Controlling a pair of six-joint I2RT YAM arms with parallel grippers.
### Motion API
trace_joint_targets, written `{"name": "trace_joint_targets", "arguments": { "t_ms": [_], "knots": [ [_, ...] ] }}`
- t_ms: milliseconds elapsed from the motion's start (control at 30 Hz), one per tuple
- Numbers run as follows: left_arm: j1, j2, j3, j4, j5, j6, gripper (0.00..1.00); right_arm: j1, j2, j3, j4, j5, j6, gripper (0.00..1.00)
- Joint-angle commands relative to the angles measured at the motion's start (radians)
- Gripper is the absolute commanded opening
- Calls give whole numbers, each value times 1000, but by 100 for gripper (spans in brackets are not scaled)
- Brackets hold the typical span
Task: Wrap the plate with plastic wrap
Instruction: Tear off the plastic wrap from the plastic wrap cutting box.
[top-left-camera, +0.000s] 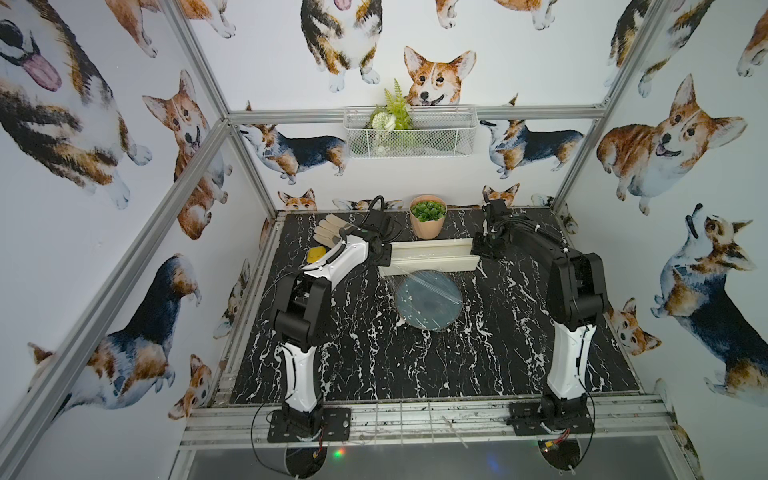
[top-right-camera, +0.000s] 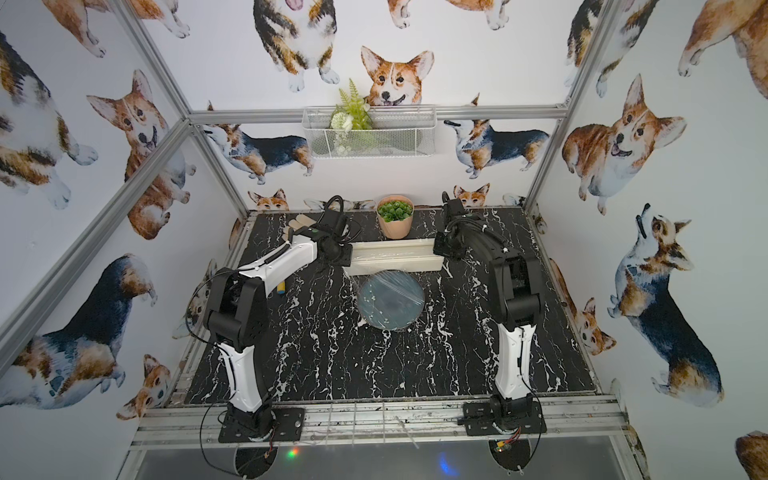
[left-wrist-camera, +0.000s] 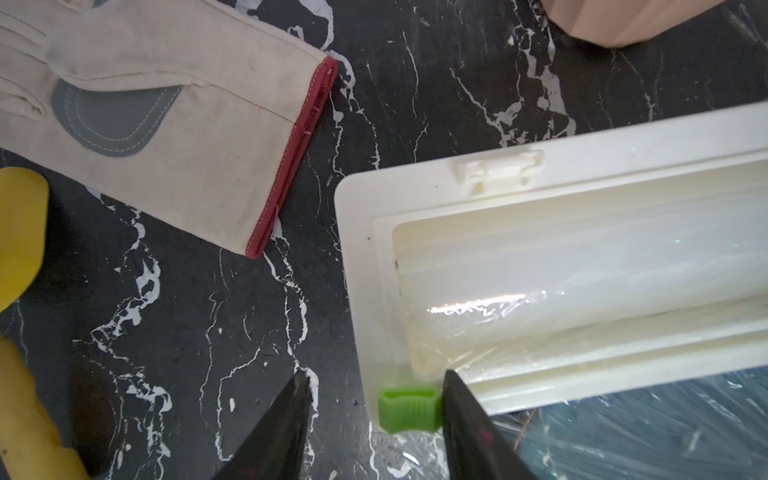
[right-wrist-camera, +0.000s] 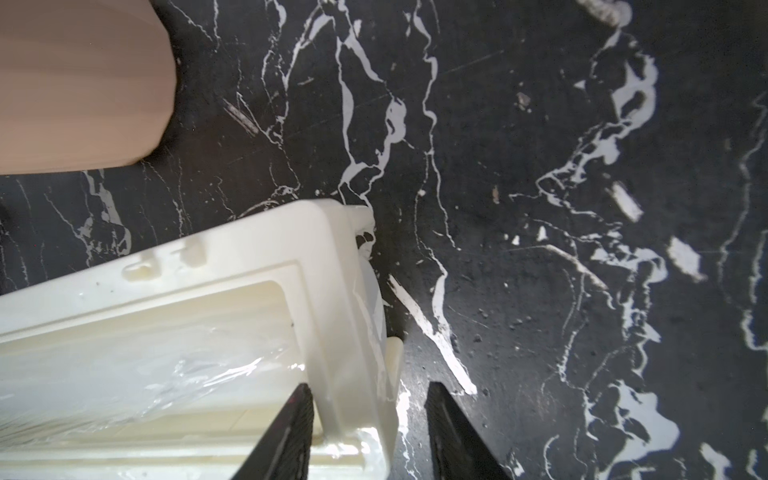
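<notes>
The fingers of the left gripper (left-wrist-camera: 376, 374) stand apart around the green slider (left-wrist-camera: 409, 409) of the box (left-wrist-camera: 582, 174), those of the right gripper (right-wrist-camera: 370, 385) stand apart astride its other end, and the plate (top-left-camera: 428, 305), under plastic wrap (left-wrist-camera: 648, 428), lies beside the box between both pairs.

My left arm (top-left-camera: 345, 253) hides half the glove (top-left-camera: 328, 230) at ten o'clock of the plate (top-left-camera: 453, 311); both wrist views crop the pot (right-wrist-camera: 79, 83).
</notes>
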Motion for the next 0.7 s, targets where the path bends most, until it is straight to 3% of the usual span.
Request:
{"name": "trace_joint_targets", "arguments": {
  "t_ms": [0,300,433,567,667],
  "knots": [
    [24,-14,-13,-75,-123,32,52,-5,25,-10,-120,90,-22,47],
    [59,-55,-47,-58,-71,10,49,-5,34,11,-134,82,-20,47],
    [77,-78,-57,-27,13,-19,31,-5,33,19,-137,88,-25,47],
    [84,-71,-58,-21,36,-25,32,-5,23,12,-132,78,-23,47],
    [84,-63,-67,-18,47,-24,40,-5,23,15,-131,75,-23,47]
  ]
}}
